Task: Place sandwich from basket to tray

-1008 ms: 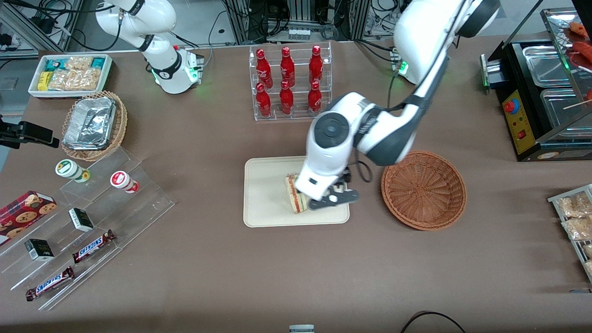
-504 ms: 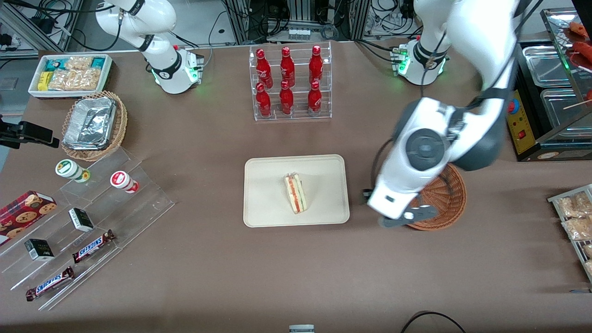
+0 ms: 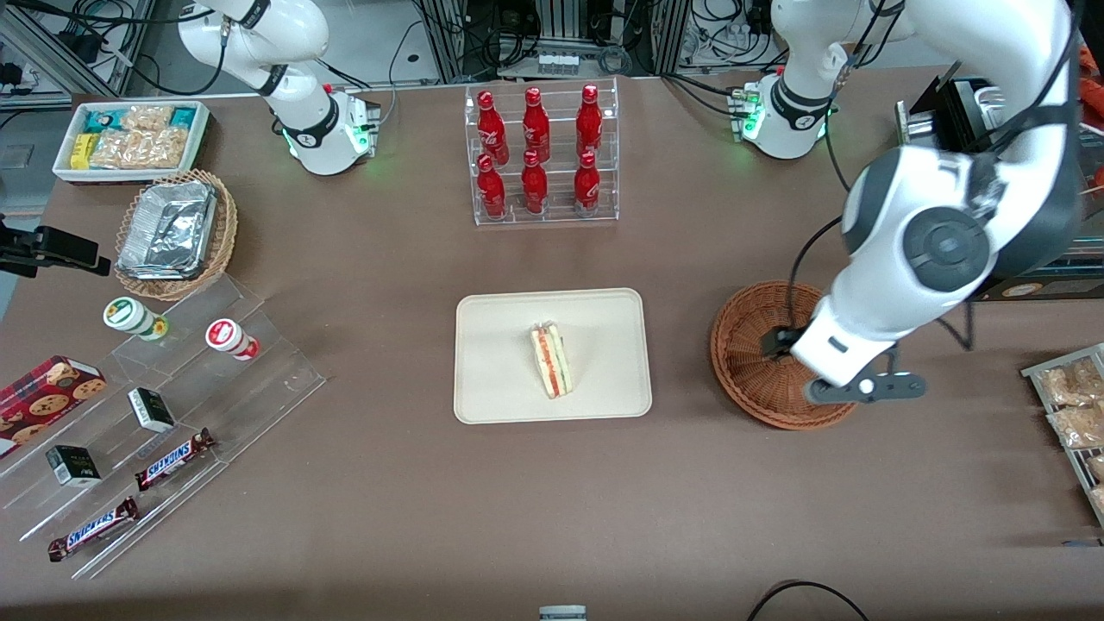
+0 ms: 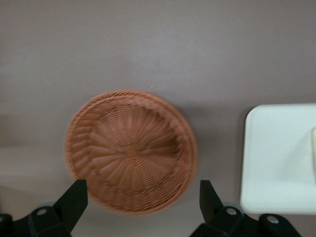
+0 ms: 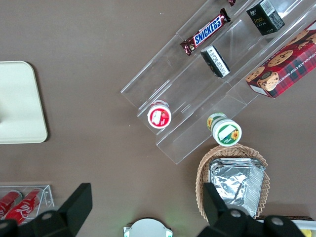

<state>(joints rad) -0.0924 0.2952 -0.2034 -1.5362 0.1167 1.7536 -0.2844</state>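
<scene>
On a brown table (image 3: 362,483), a clear stepped display (image 3: 172,405) carries Snickers bars (image 3: 172,460) and small cups at the parked arm's end, near a tan wicker basket of foil trays (image 3: 175,233). A clear rack of red bottles (image 3: 540,155) stands farther from the front camera than the tray (image 3: 500,362). The sandwich (image 3: 552,360) lies on the cream tray near its middle, striped cut edge showing. Beside the tray, toward the working arm's end, sits the reddish-brown basket (image 3: 750,345), nothing in it in the wrist view (image 4: 131,150). The gripper (image 3: 865,390) hangs above the basket's rim, its fingers (image 4: 74,200) spread wide apart and holding nothing.
</scene>
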